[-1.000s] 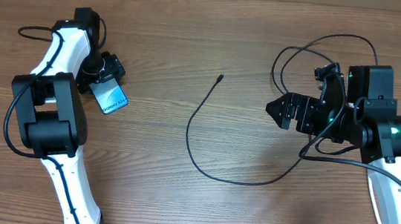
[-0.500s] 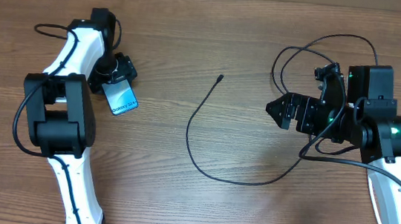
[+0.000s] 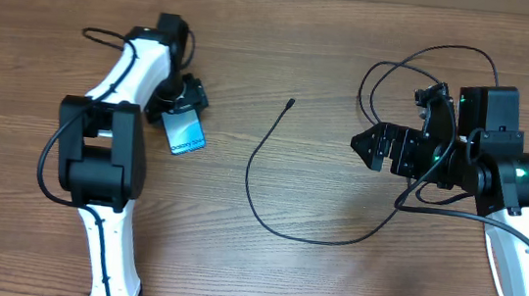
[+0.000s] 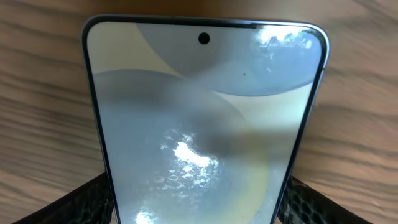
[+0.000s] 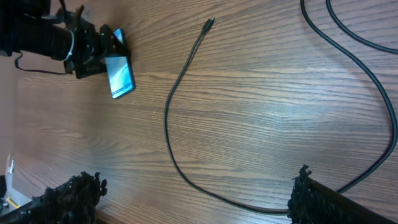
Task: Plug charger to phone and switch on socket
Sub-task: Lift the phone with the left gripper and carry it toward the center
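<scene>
From overhead, we see the left gripper (image 3: 186, 110) pinching one end of the slim, dark-framed phone (image 3: 186, 137) with its light blue lit screen, over the brown wooden table (image 3: 257, 29), left of centre. The long, thin black charger cable (image 3: 250, 174) lies in an open curve in the middle. Its small connector tip (image 3: 291, 102) is well apart from the phone and points toward the far edge, while its other end runs under the right arm. The right gripper (image 3: 357, 143) hovers beside that curve, jaws spread and empty. The power strip shows in no view. In the left wrist view the phone fills the frame, its long sides clamped between the black mesh-padded fingers (image 4: 90, 200). The punch-hole camera end sits at the gripper, so we judge the port edge sticks out free at the other end. To do this step well we would lay the phone flat on bare wood near the tip, with the port end turned free toward it, before letting go. In the right wrist view the wide-set fingers frame the cable's lower bend, with the tip far ahead. Room is good, since bare wood lies between phone and cable. Still, the far table edge runs near the left wrist, and black loops (image 3: 431, 59) beside the right arm could snag.
</scene>
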`<move>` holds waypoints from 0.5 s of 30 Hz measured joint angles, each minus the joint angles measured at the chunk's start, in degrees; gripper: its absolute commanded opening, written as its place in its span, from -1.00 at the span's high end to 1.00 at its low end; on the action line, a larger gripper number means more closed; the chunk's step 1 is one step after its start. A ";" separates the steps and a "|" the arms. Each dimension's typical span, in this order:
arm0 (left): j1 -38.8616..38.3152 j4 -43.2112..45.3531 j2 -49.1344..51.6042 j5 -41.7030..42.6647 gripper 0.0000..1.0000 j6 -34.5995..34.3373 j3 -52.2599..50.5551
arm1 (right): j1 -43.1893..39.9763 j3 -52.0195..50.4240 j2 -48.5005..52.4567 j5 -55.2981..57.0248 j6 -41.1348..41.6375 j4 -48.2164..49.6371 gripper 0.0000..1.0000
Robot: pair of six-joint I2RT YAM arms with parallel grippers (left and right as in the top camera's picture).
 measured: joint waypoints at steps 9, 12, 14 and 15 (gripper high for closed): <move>-4.11 0.39 -0.04 0.02 -0.63 0.00 0.00 | -0.02 0.00 0.00 0.02 -0.04 0.02 -1.00; -4.50 0.55 -0.04 0.00 -0.61 0.00 0.00 | -0.02 0.00 0.00 0.00 -0.02 -0.07 -1.00; -4.72 0.72 -0.04 -0.02 -0.60 -0.04 -0.02 | 0.00 0.00 0.00 0.02 -0.02 -0.11 -1.00; -4.83 0.74 -0.04 -0.04 -0.59 -0.04 -0.02 | 0.00 0.00 0.00 0.00 -0.02 -0.13 -1.00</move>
